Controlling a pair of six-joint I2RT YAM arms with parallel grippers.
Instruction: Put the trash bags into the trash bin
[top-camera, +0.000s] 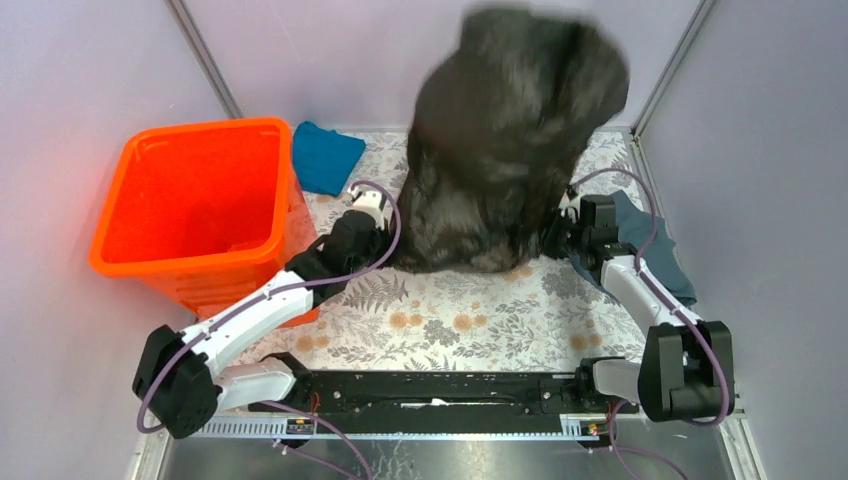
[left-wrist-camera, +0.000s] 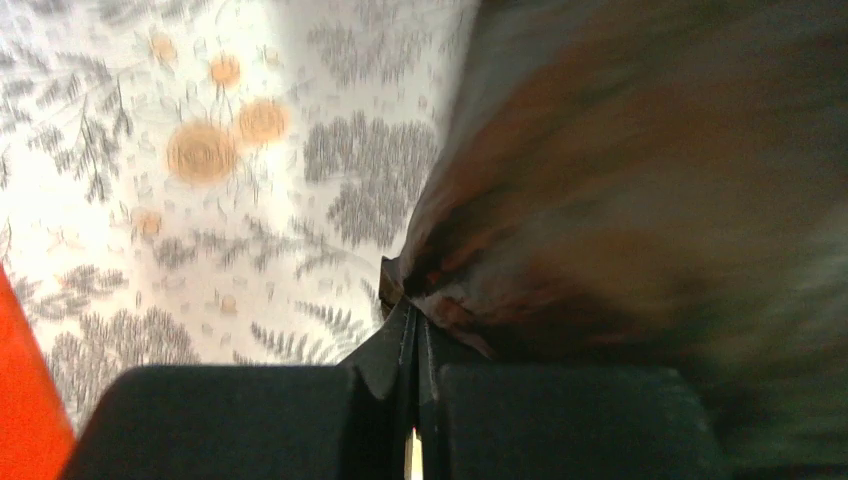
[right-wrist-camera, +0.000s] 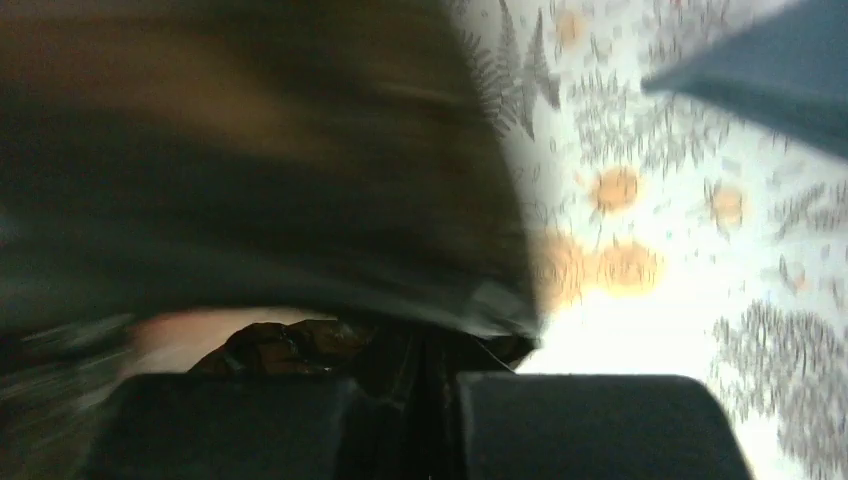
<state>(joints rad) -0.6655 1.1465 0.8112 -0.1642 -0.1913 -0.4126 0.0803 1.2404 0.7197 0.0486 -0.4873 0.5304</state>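
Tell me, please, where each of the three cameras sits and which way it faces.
Top external: above and behind the arms, looking down on the table, orange bin and black trash bag; both arms show.
Left wrist: on the left arm, facing along its fingers; left gripper shut on a bag fold.
Right wrist: on the right arm, likewise; right gripper shut on the blurred bag.
Shared: both wrist views show the bag over the floral table.
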